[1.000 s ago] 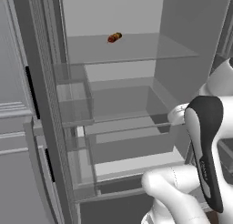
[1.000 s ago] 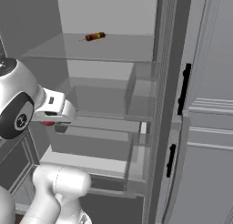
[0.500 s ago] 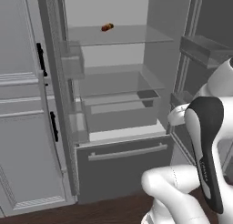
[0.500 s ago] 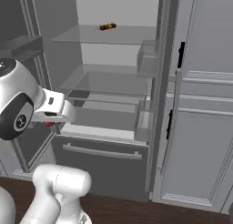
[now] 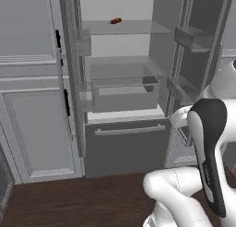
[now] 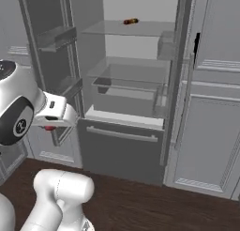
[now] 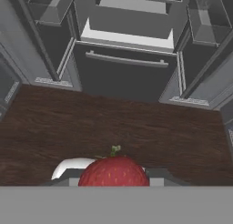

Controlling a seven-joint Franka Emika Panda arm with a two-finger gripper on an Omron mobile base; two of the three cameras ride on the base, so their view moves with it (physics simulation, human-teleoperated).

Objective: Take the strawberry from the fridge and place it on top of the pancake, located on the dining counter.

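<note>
Your gripper (image 6: 48,128) is squeezed shut on the strawberry (image 7: 114,172). In the hand view you see the red fruit with its small green stem sitting right at the bottom, between the finger tips. From the right base view you can just spot a bit of red under the white hand, low on the left.

You are looking at the fridge (image 5: 124,147) with both its doors swung open. Its inside is light grey, with clear glass shelves and a clear drawer in the middle. On the top shelf lies a small dark red-and-orange item (image 5: 115,21), well apart from your hand. Below the shelves is a dark grey bottom drawer (image 6: 121,152) with a long pale bar handle. Clear bins hang on the insides of the doors.

Pale grey cupboards (image 5: 32,97) with black handles stand beside the fridge. Under your hand is a dark brown wood floor (image 7: 113,127).

You can read no words or labels anywhere.
</note>
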